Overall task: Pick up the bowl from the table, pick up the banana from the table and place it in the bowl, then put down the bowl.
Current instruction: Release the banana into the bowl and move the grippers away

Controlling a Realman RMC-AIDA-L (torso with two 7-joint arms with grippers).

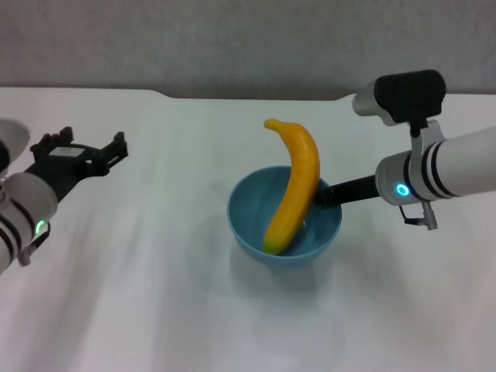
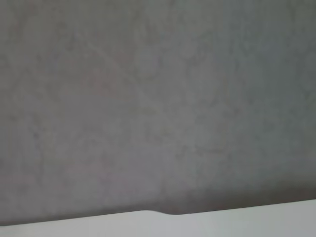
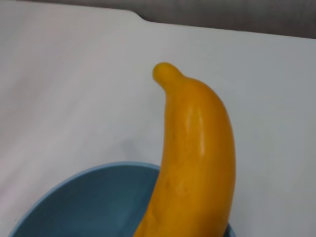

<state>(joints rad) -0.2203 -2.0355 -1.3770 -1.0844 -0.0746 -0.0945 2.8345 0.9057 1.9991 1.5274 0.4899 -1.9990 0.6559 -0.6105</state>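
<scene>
The light-blue bowl (image 1: 256, 232) is at the middle of the white table (image 1: 155, 310). The yellow-orange banana (image 1: 298, 182) leans in it, its lower end inside and its upper end sticking out over the far rim. My right gripper (image 1: 329, 194) reaches in from the right and is shut on the bowl's right rim. The right wrist view shows the banana (image 3: 197, 158) close up above the bowl (image 3: 89, 202), but none of that gripper's fingers. My left gripper (image 1: 97, 147) is open and empty, well to the left of the bowl.
The table's far edge has a shallow notch (image 1: 167, 94), which also shows in the left wrist view (image 2: 163, 213). A grey wall (image 1: 232, 39) stands behind. Bare tabletop lies around the bowl.
</scene>
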